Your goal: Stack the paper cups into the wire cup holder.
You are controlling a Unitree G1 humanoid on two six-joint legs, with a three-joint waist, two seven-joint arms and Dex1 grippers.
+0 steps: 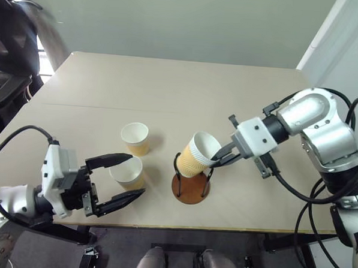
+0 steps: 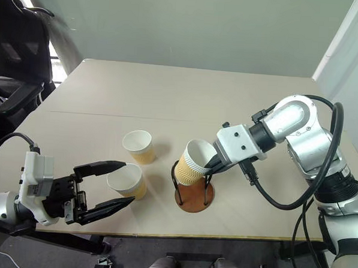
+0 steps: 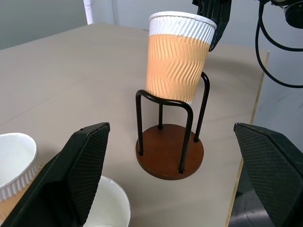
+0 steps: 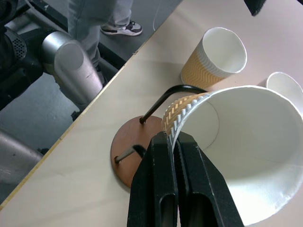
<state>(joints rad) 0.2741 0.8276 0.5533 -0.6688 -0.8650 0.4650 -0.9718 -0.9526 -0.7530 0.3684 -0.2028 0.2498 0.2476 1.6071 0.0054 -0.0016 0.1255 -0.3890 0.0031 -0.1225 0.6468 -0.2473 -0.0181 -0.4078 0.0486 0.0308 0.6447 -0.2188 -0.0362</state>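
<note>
My right gripper (image 1: 216,160) is shut on the rim of a tilted tan ribbed paper cup (image 1: 197,154). The cup's bottom sits between the black wire loops of the wire cup holder (image 1: 191,188), above its reddish-brown base (image 3: 170,151). In the right wrist view the fingers (image 4: 163,189) pinch the white rim. Two more paper cups stand upright on the table to the left, one farther back (image 1: 135,138) and one nearer (image 1: 128,172). My left gripper (image 1: 136,175) is open and level, its fingers spread above the nearer cup without gripping it.
The beige table (image 1: 169,85) has its front edge just in front of the holder. A dark chair (image 1: 9,53) stands at the far left. A person's legs and shoes (image 4: 94,19) stand on the floor beside the table. Black cables (image 1: 320,195) hang from my right arm.
</note>
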